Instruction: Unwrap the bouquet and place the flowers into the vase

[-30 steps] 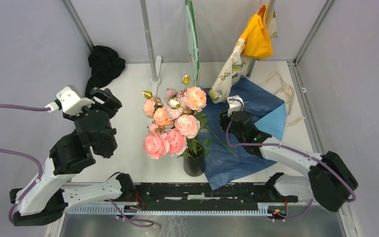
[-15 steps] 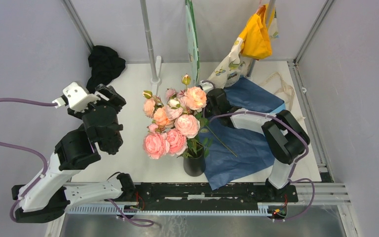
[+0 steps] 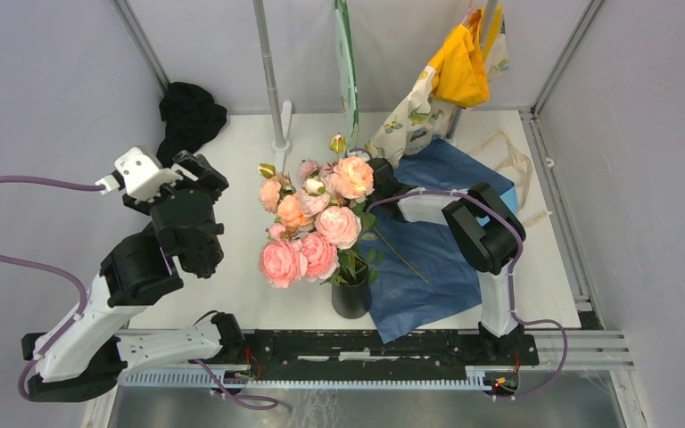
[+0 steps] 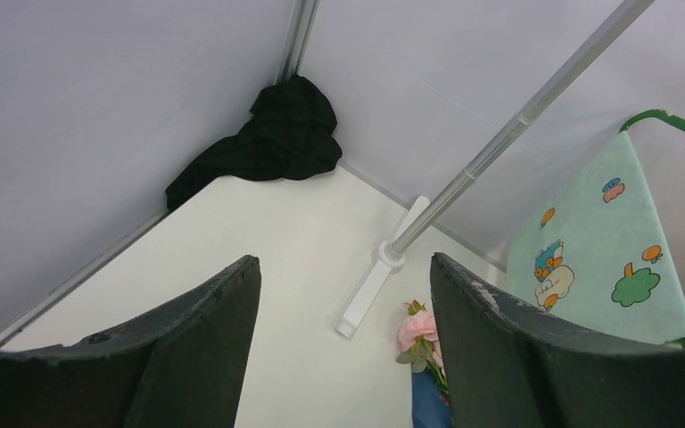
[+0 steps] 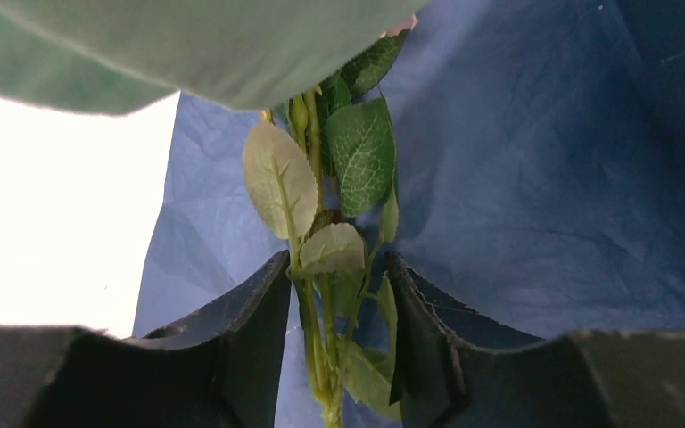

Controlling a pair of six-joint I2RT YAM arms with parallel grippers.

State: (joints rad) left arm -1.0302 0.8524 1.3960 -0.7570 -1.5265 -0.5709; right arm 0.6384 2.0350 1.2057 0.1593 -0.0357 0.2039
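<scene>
Top external view first: looking at the flowers [image 3: 317, 218] bunched up and standing in the vase [image 3: 350, 297], near the front edge of the table [image 3: 241, 152], just beside the dark-blue paper [image 3: 428, 267] spread flat on the right. Also spotting one thin loose stem [image 3: 401, 256] lying across that paper, close to the vase. Reads as unwrapped and mostly loaded.

Over to the right wrist view: found the right gripper [image 5: 337, 285] roughly half open, straddling a leafy stem [image 5: 314, 348] above the blue paper, with leaves [image 5: 361, 152] brushing the fingers [image 5: 250, 321] but not pinched yet, as far as can be seen. Can't tell whether rooted in the vase or not.

As for the left gripper [image 4: 343, 267]: wide open, nothing in it, hanging off to the left, well apart from the flowers and pointed toward the black cloth heap [image 4: 268, 143] in the corner.

Handling guess: very light, so no lifting worries. Thin wiry stems, probably springy and prone to twisting or slipping between hard pads. Soft petals and leaves, easy to crush. Best to grab bare stem below the leaves, never the heads, and squeeze gently. Worth watching the vase too: small, probably top-heavy under all those heads, easy to tip with a sideways nudge.
</scene>
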